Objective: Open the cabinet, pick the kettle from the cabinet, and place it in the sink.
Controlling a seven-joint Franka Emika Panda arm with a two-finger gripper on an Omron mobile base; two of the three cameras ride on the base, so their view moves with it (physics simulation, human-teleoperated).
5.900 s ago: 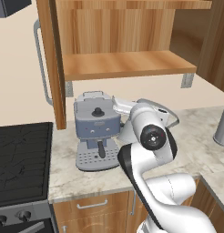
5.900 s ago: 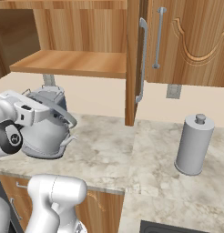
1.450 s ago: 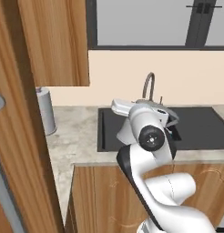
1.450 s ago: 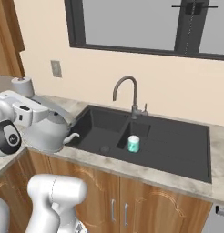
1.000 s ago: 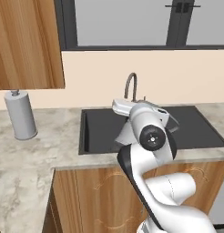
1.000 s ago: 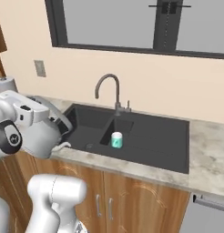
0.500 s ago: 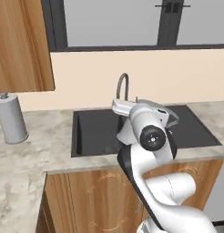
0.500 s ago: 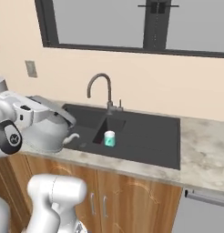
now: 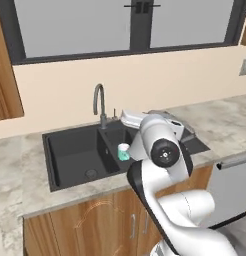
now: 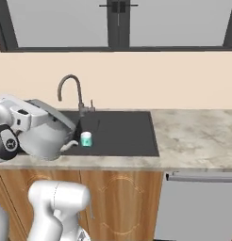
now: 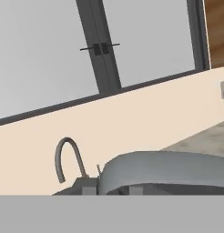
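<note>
While my gripper (image 10: 30,123) stays hidden behind the wrist, I read it as clamped on the kettle (image 10: 45,134), held by its arched handle (image 11: 164,166) in the air in front of the counter, not yet over the sink (image 10: 120,129). Teal cup (image 10: 86,139) sits in the basin, near the faucet (image 10: 70,92).
</note>
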